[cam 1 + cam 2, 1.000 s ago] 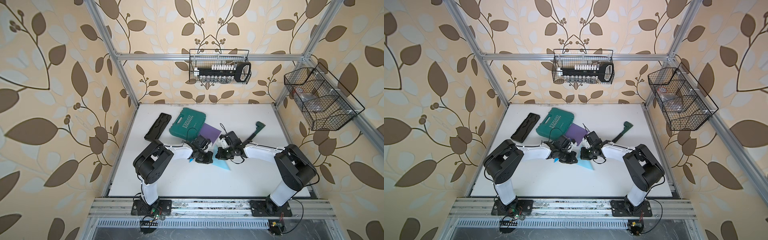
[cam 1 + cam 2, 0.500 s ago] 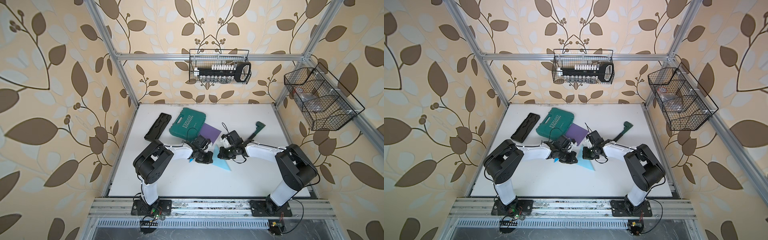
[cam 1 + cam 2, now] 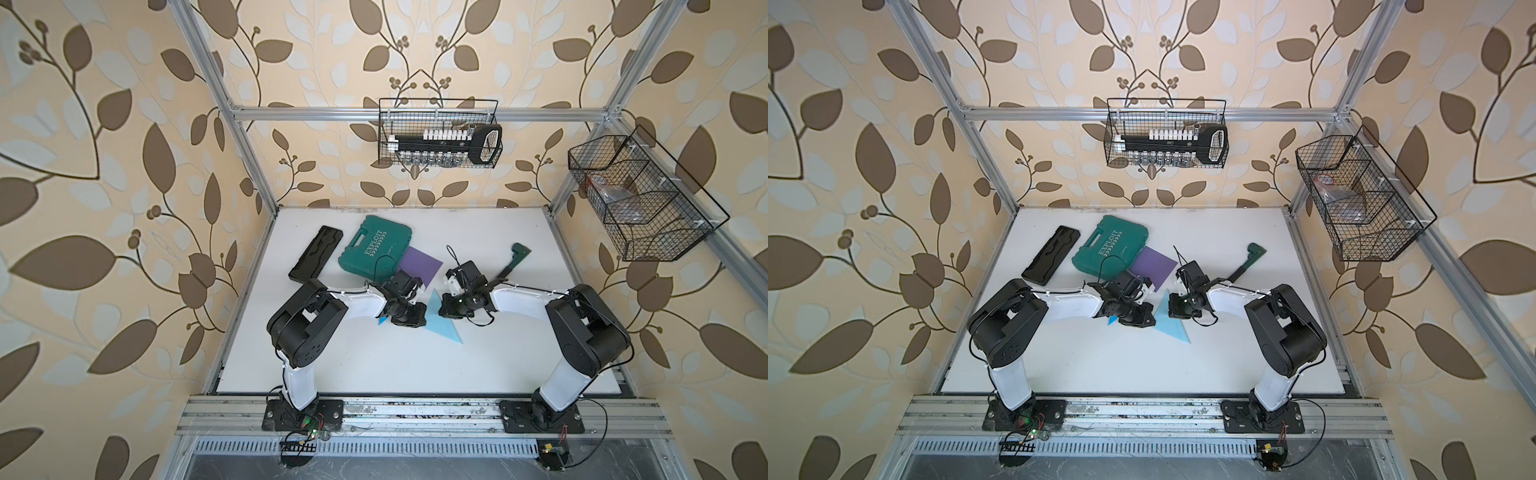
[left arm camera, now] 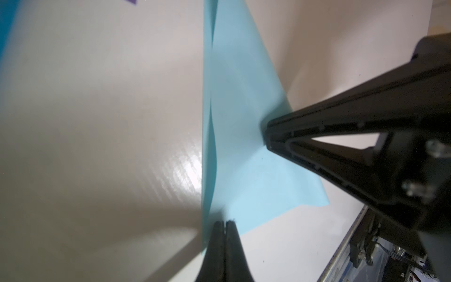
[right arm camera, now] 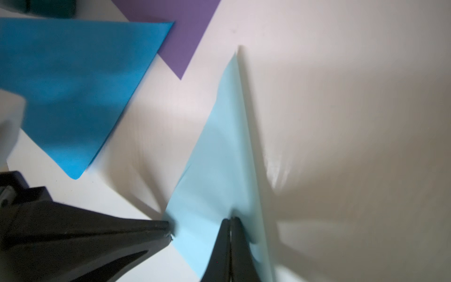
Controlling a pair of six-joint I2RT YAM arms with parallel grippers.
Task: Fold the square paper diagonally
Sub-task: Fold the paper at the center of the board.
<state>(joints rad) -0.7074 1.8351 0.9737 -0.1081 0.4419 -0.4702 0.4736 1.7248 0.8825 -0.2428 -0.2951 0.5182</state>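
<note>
Judging across the white bench (image 3: 374,365), the fold looks made: the light blue paper (image 3: 442,328) lies mid-bench as a triangle, long point toward 5 o'clock. Flattening the crease seems the remaining work, since one layer bows up along an edge in the left wrist view. The left fingers (image 4: 225,223), at the paper's 9 o'clock, and right fingers (image 5: 230,219), at 2 o'clock, are closed, tips down on the sheet, gripping nothing. From above the triangle is partly covered; corner alignment cannot be told.

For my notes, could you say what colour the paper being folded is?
Light blue paper, clearest in the left wrist view.
</note>
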